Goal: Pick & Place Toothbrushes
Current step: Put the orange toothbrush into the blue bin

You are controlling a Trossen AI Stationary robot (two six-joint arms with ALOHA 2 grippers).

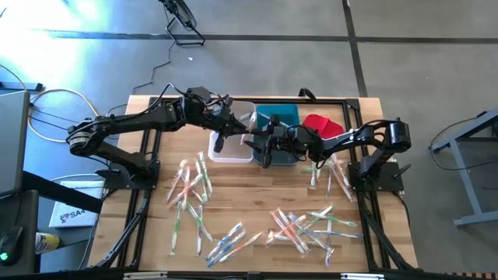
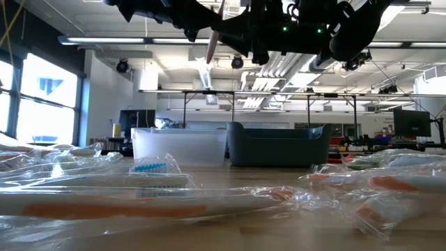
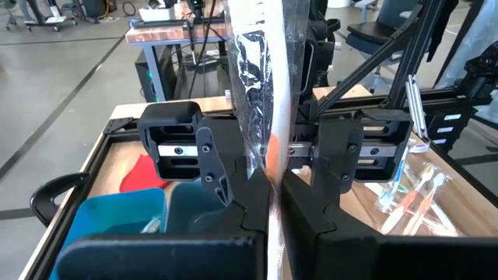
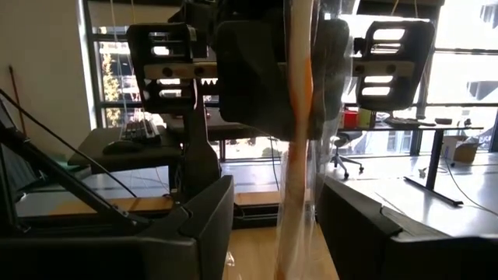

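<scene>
I see my two arms meeting above the bins at the far edge of the wooden tabletop (image 1: 257,194). My left end effector (image 3: 274,204) is clamped shut on a wrapped toothbrush (image 3: 264,93) with an orange accent, holding it upright in the air over the clear bin (image 1: 233,144). My right end effector (image 4: 272,225) faces it, its fingers (image 4: 198,225) spread wide on either side of the same toothbrush without closing on it. A teal bin (image 1: 278,120) sits beside the clear one, and a red cloth-like piece (image 1: 323,124) lies by it. Many other wrapped toothbrushes (image 1: 303,225) lie scattered across the tabletop's near half, some toward the left edge, more toward the right.
</scene>
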